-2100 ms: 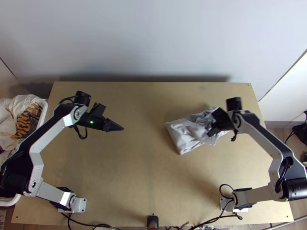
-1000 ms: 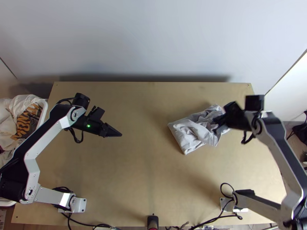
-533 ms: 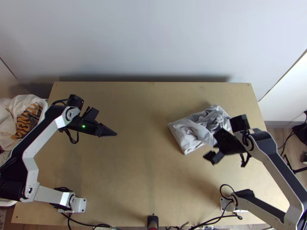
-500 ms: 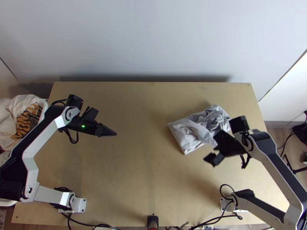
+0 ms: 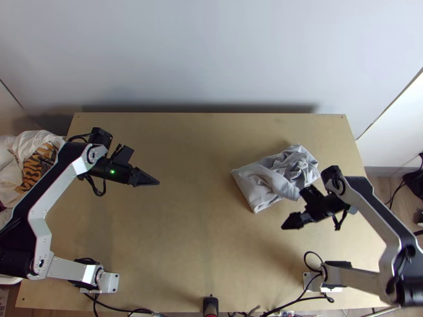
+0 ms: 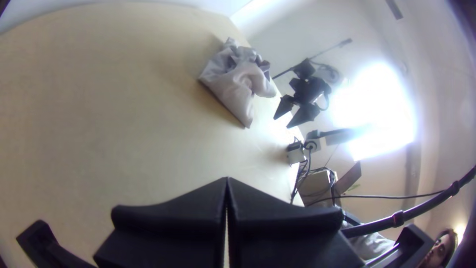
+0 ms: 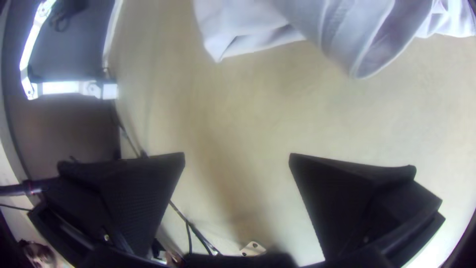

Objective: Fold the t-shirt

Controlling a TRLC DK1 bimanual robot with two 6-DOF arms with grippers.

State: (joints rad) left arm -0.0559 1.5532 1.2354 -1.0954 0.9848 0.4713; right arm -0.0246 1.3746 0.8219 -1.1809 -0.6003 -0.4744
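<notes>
Left gripper (image 5: pixel 157 183): broad black fingers together, a pointed wedge above the table
Right gripper (image 5: pixel 285 226): finely textured fingers wide apart, near the shirt
Shirt (image 5: pixel 259 185): soft pale-grey cloth on the table's right side, one flat folded corner, rumpled elsewhere
Table (image 5: pixel 201 232): smooth light wood

The left gripper (image 5: pixel 156 182) is holding its fingers (image 6: pixel 173 211) together, the left arm (image 5: pixel 61 185) bending behind them; the right gripper (image 5: pixel 286 225) is holding its fingers wide apart, the right arm (image 5: pixel 371 219) bending behind.
</notes>
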